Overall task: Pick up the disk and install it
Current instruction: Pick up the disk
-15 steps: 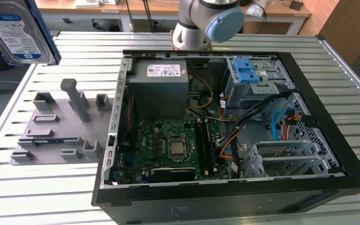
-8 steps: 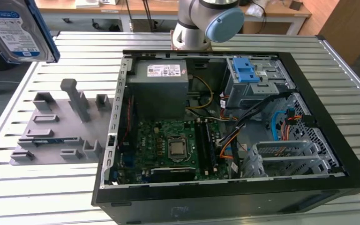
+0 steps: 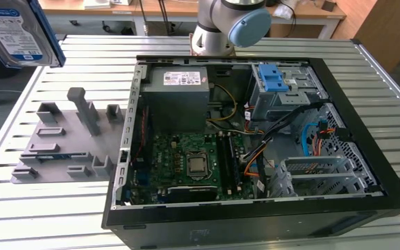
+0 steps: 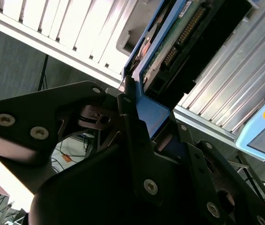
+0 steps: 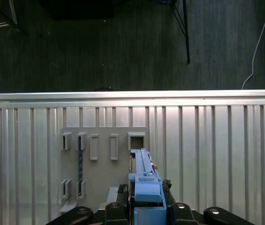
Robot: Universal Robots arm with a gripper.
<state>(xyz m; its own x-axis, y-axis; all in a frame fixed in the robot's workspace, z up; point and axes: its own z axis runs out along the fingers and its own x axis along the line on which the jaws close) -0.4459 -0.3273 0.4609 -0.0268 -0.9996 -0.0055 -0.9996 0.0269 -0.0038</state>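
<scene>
Disk (image 3: 16,31), clamped by its blue carrier (image 5: 146,187) in the gripper's (image 4: 145,121) closed fingers, hangs high over the grey fixture (image 3: 68,140) beside the slatted table's (image 3: 395,104) edge; carrying it well likely needs a firm, untwisted hold.

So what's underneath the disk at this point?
The disk, clamped in the hand, hangs over the grey slotted holder on the slatted table. Several slots show in the first wrist view; the part of the holder directly beneath disk and hand is covered.
</scene>
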